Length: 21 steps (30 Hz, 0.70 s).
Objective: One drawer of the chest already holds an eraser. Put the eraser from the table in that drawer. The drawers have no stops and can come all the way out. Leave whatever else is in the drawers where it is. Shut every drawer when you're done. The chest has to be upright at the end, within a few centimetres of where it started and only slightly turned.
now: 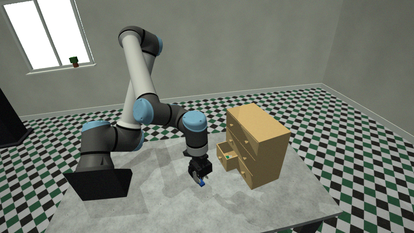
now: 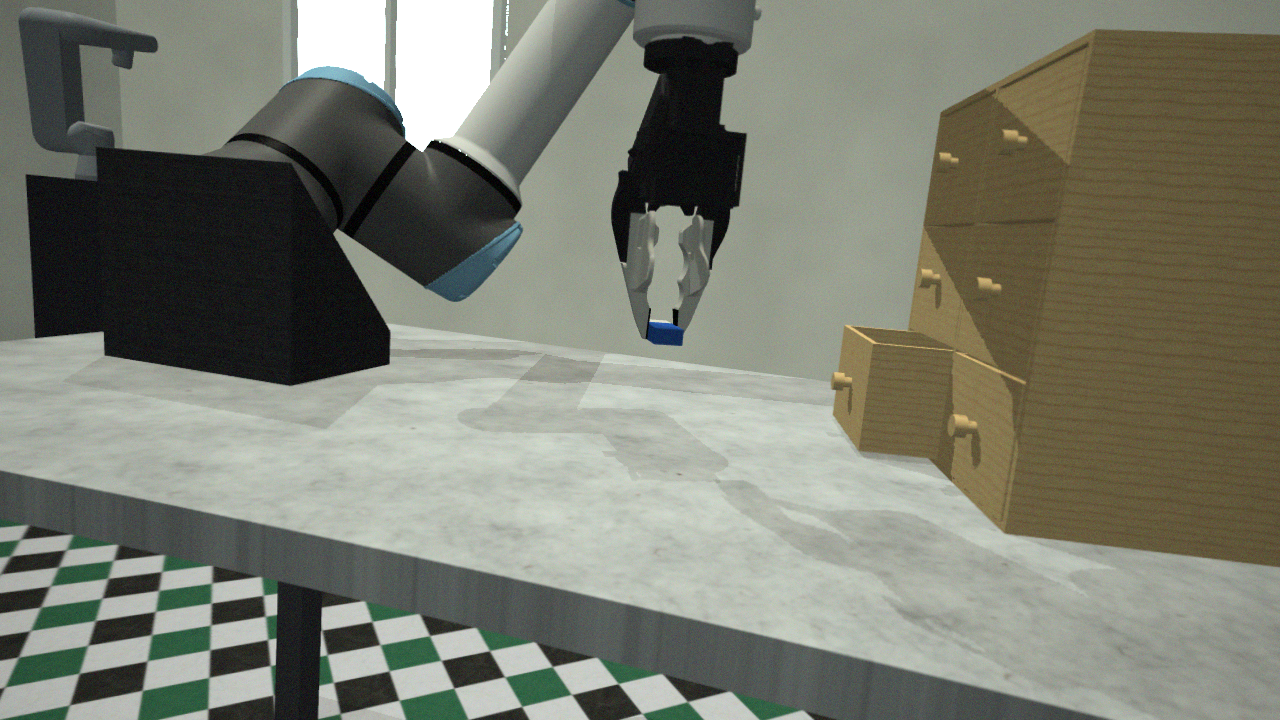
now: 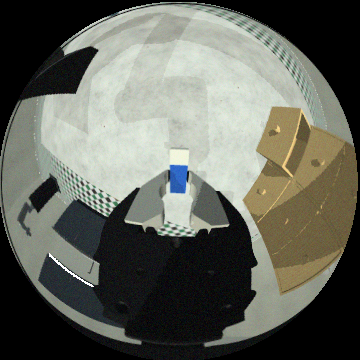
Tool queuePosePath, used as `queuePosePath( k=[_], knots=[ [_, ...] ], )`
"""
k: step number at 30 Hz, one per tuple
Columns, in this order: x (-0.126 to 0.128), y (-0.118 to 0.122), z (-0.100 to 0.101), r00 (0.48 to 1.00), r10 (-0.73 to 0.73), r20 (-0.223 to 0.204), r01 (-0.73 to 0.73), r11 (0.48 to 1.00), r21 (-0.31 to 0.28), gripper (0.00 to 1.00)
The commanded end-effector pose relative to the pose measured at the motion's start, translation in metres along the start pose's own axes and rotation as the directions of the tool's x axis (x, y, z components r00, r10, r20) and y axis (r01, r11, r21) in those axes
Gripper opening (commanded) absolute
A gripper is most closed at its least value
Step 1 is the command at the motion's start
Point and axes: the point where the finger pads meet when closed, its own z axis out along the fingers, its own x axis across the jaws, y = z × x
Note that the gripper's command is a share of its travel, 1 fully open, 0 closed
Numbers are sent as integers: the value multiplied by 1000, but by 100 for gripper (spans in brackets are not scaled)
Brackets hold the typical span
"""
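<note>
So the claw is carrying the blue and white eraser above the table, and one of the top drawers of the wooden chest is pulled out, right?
Not quite: the open drawer is in the bottom row, as the exterior view shows. The gripper does carry the blue and white eraser above the table.

— What colour is the eraser [image 1: 201,183] [image 2: 665,334] [image 3: 179,172] at the fingertips?
— Blue, with a white end.
— And the chest [image 1: 270,150] [image 2: 1154,295] [image 3: 305,210]?
— Tan, with a fine wood grain; its knobs are a paler tan.
— Anything in the open drawer [image 1: 228,164] [image 2: 904,394] [image 3: 279,131]?
— Something green and white, though it's small from above.
— The floor [image 1: 185,105] [image 2: 134,635] [image 3: 85,187]?
— Checked in green, black and white.
— The tabletop [image 1: 162,214] [image 2: 447,483] [image 3: 145,60]?
— Mottled pale grey.
</note>
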Motion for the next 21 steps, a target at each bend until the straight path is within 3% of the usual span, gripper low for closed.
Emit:
queuePosePath(
  k=[1,5,12,20,21],
  knots=[
    [24,-21,-2,961,-276,-6,276,961,5,11],
    [32,-29,-2,934,-358,-6,358,934,4,11],
    [58,-55,-2,747,-664,-9,664,747,2,11],
    [82,-81,-1,484,-875,-13,875,484,0,11],
    [82,-81,-1,484,-875,-13,875,484,0,11]
  ],
)
